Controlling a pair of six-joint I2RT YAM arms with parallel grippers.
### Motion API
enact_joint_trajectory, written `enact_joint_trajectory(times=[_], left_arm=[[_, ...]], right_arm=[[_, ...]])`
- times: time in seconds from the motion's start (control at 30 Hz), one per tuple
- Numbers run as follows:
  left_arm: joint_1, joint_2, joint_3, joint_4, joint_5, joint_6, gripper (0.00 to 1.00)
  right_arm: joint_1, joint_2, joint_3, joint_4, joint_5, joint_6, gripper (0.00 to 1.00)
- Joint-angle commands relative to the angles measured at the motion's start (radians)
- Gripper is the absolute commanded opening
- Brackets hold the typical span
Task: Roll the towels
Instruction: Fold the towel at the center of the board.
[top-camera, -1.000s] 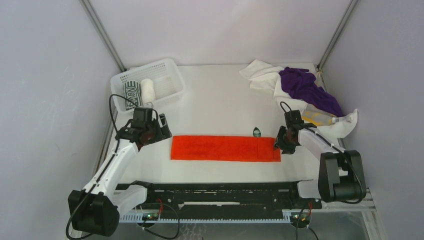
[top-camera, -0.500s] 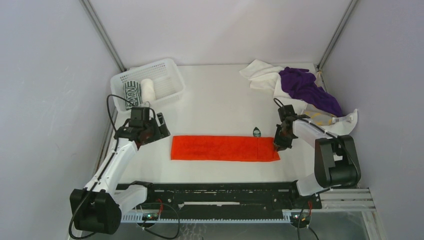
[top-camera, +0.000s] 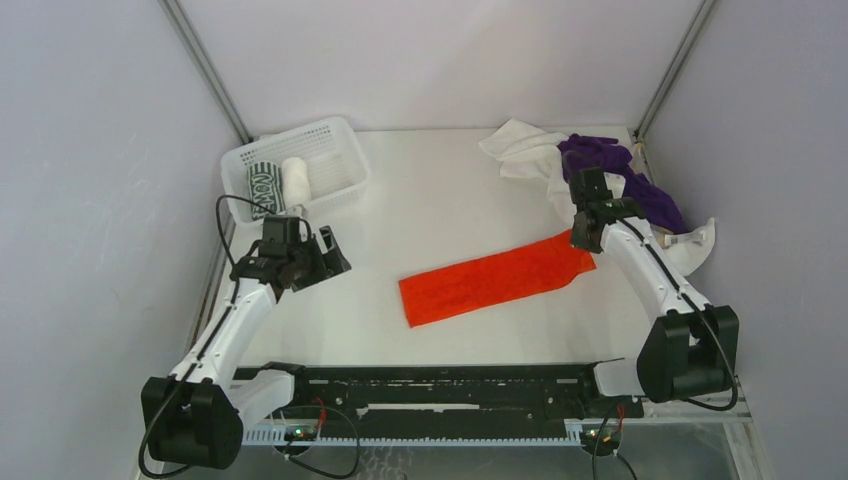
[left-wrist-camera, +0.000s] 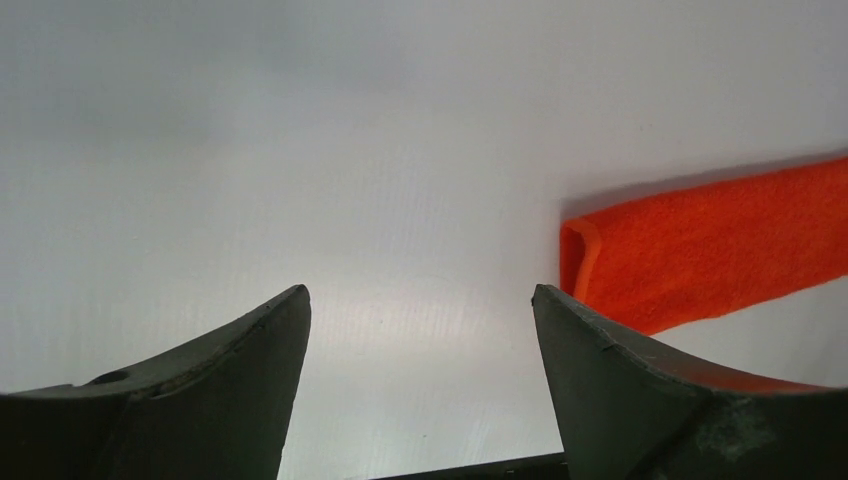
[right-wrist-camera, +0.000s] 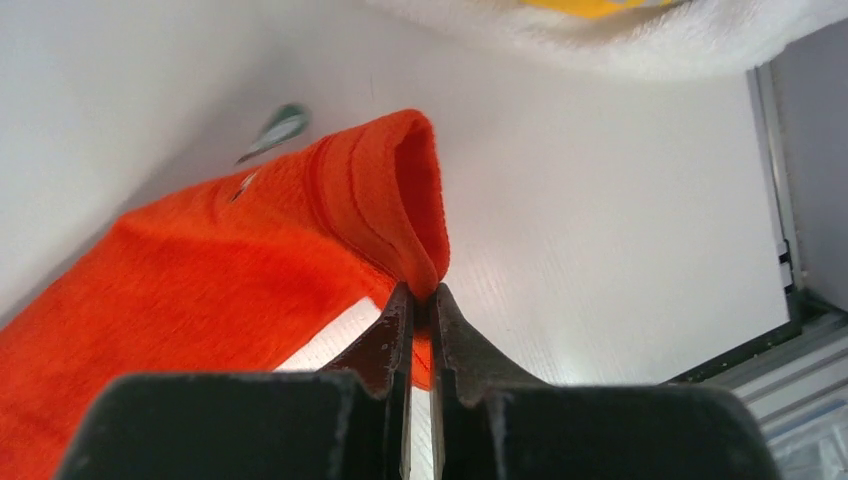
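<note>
orange strip gripped at one end, no roll begun

two finished rolls, a dark green-and-white towel (top-camera: 263, 187) and a white rolled towel (top-camera: 294, 180), are seen side by side in the mesh basket (top-camera: 345, 150) at 10 o'clock, so that part is judged done. an unrolled heap is left at 1-2 o'clock: a purple towel (top-camera: 610, 170) over a loose white towel (top-camera: 520, 145), w/ more cloth half hidden beneath.

the orange-red towel (top-camera: 495, 280) is laid on the worktop (top-camera: 440, 200) approx mid-face, folded into a long narrow strip on a slant, one end toward 8 o'clock, the other toward 2 o'clock. no turn is seen in it yet.

its 2 o'clock end is pinched by the right jaws, clenched tight on the hemmed edge; in the wrist view the cloth is curled into a small loop just above the tips. the left jaws are held wide apart, grasping nothing, over bare worktop at 9 o'clock, w/ the strip's free end near but apart.

the fabric looks soft and fleecy, doubled over at the free end.
</note>
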Motion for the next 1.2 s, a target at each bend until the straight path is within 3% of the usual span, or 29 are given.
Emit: enact_joint_trajectory(times=[0.0, 0.47, 0.8, 1.17], left_arm=[[-0.005, 0.006, -0.032, 0.077, 0.109, -0.068, 0.87], [-0.114, 0.079, -0.143, 0.341, 0.223, -0.294, 0.91], [-0.203, 0.225, -0.172, 0.508, 0.254, -0.4, 0.81], [-0.27, 0.383, -0.198, 0.619, 0.285, -0.46, 0.58]], right_arm=[[0.049, -0.041, 0.046, -0.047, 0.027, -0.072, 0.0], [0.373, -0.052, 0.112, 0.009, -0.212, -0.065, 0.0], [0.511, 0.031, 0.175, 0.068, -0.279, -0.053, 0.0], [0.619, 0.125, 0.225, 0.107, -0.329, -0.026, 0.0]])
